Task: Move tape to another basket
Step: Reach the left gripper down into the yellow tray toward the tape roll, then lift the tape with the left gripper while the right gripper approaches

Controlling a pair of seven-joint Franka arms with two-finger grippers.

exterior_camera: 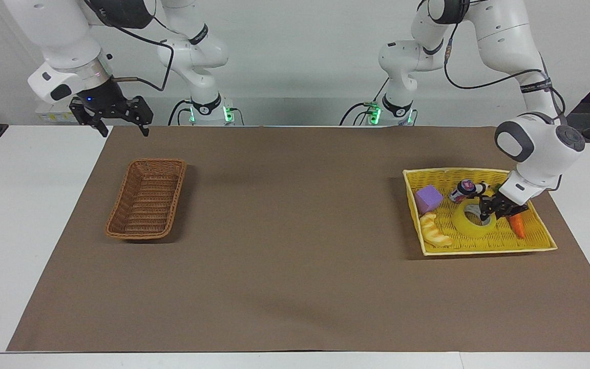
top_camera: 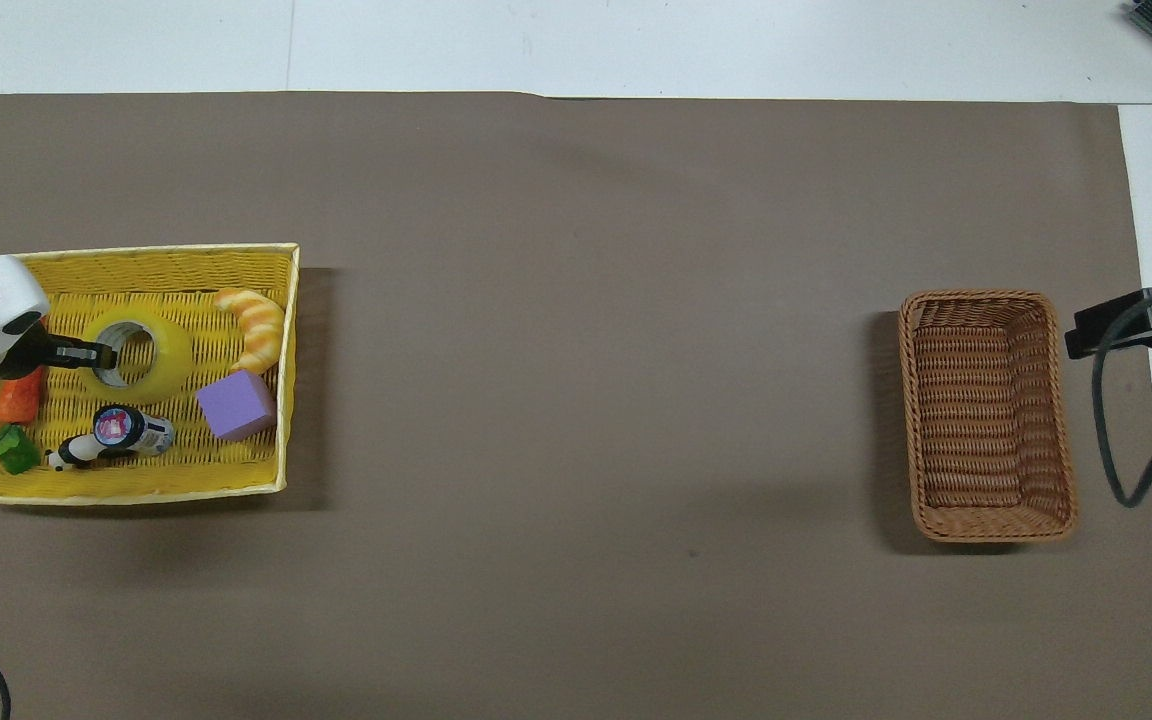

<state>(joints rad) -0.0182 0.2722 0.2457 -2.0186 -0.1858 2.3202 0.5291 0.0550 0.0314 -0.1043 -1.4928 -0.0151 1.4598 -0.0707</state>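
Fingers, left gripper (exterior_camera: 485, 211): closed down onto the wall of the tape (exterior_camera: 473, 221), one finger apparently inside the grey-white core and one outside, at the edge of the roll toward the left arm's end of the surface. Grip appears narrow, taken on a single point of the ring.

Tape: lying flat in the yellow tray (exterior_camera: 541, 241), not yet lifted. Neighbours in the tray: carrot toy (exterior_camera: 517, 224) just beside the gripper, small can (exterior_camera: 462, 190) nearer to the robots, purple block (exterior_camera: 428, 198) and croissant toy (exterior_camera: 435, 231) toward the table's middle.

Right gripper (exterior_camera: 118, 123): fingers spread wide, holding nothing, waiting above the surface's edge near the basket (exterior_camera: 146, 199).

Basket: brown wicker, nothing in it, well apart from the tray at the right arm's end.

Hazards, judged:
- Off-centre hold on a ring; the roll may swing or tilt on lifting and slip free.
- Carrot toy or can could be nudged or dragged as the tape rises.
- Light tray may shift if the roll catches its weave.
- Long carry across the mat (exterior_camera: 295, 236); a loose pinch risks a drop short of the basket.
- Narrow basket leaves little margin at release.
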